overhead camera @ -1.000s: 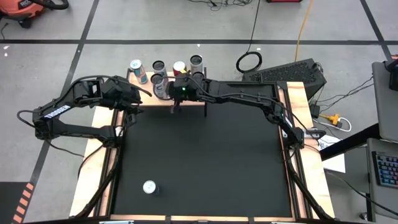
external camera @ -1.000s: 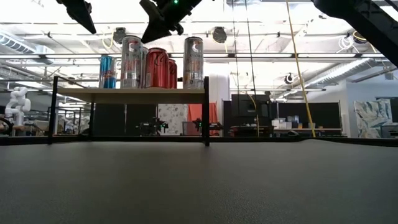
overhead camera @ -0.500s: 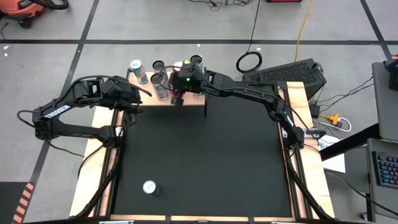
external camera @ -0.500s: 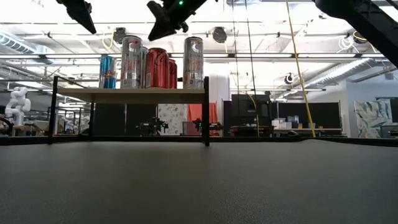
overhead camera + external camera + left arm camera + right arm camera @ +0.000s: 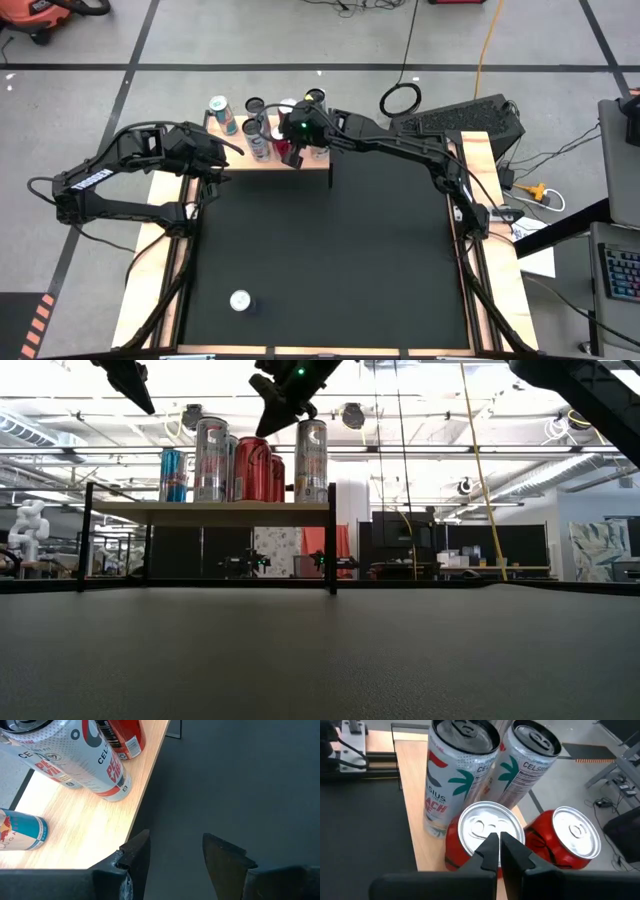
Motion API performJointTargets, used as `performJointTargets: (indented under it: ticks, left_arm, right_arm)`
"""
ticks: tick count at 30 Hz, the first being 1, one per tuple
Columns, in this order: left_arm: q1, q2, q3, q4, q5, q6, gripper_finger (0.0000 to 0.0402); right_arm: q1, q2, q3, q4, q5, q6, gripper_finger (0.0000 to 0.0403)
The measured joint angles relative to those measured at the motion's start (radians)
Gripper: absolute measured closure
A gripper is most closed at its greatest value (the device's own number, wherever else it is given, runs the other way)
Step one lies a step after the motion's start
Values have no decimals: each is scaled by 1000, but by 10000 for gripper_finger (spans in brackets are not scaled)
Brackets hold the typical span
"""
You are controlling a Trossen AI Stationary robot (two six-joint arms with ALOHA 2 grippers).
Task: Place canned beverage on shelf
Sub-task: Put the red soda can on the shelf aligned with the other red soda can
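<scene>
Right wrist view: clenched right pincer [image 5: 499, 851] poised over red can [image 5: 487, 827] on shelf [image 5: 412, 810], likely to nudge it; left pincer [image 5: 172, 857] released, empty.

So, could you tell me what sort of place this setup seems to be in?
It looks like a robotics lab or workshop in a large industrial hall. The low view shows exposed ceiling beams and a white robot arm in the background, and the high view shows a concrete floor with loose cables.

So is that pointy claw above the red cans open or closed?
Closed: the right gripper has its fingertips pressed together, holding nothing, over a red can.
</scene>
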Motion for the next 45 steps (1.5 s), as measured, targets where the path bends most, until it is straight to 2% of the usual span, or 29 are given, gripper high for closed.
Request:
performJointTargets:
  ticks: [28, 45]
  left_arm:
    - [0, 0, 0, 0, 0, 0, 222]
    - [0, 0, 0, 0, 0, 1, 222]
  right_arm:
    - [22, 0, 0, -41, -4, -3, 403]
    - [42, 0, 0, 13, -5, 2, 403]
